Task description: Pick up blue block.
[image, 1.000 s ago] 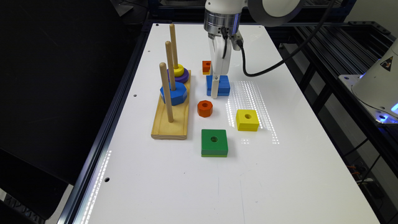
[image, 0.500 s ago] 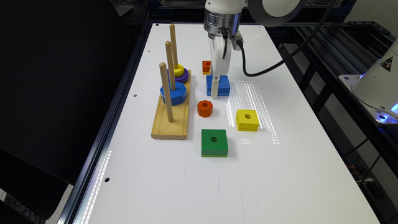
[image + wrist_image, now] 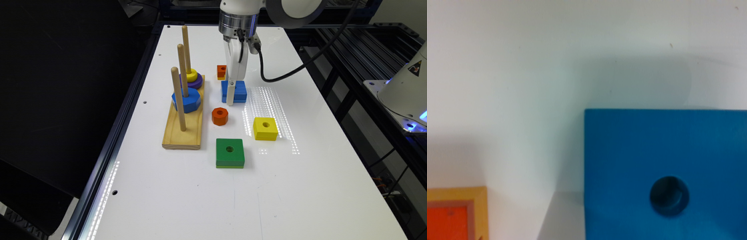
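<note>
Directly under the wrist, the pincer [image 3: 231, 95] reaches straight down to the blue block [image 3: 239, 89], its white finger standing against the block's near face, low enough that the tip is at table level; whether the jaws are wide, narrow or clamped cannot be told, since the wrist view gives no sight of the fingers. That wrist view looks close down on the blue block [image 3: 667, 170], flat on the white table [image 3: 527, 75], its round centre hole dark, with the corner of a small orange block [image 3: 447, 220] just off one side. Just behind the pincer on the table sits that small orange block [image 3: 221, 71], near the blue one but apart from it. Nearer the camera than the pincer lies an orange round piece [image 3: 220, 116], and nearer still a green block [image 3: 230, 152]; a yellow block [image 3: 265, 128] rests toward the exterior view's right. Toward the exterior view's left of the pincer stands a wooden peg board [image 3: 182, 131] carrying a blue octagonal piece [image 3: 190, 99] and a yellow ring on a purple one [image 3: 192, 77]
</note>
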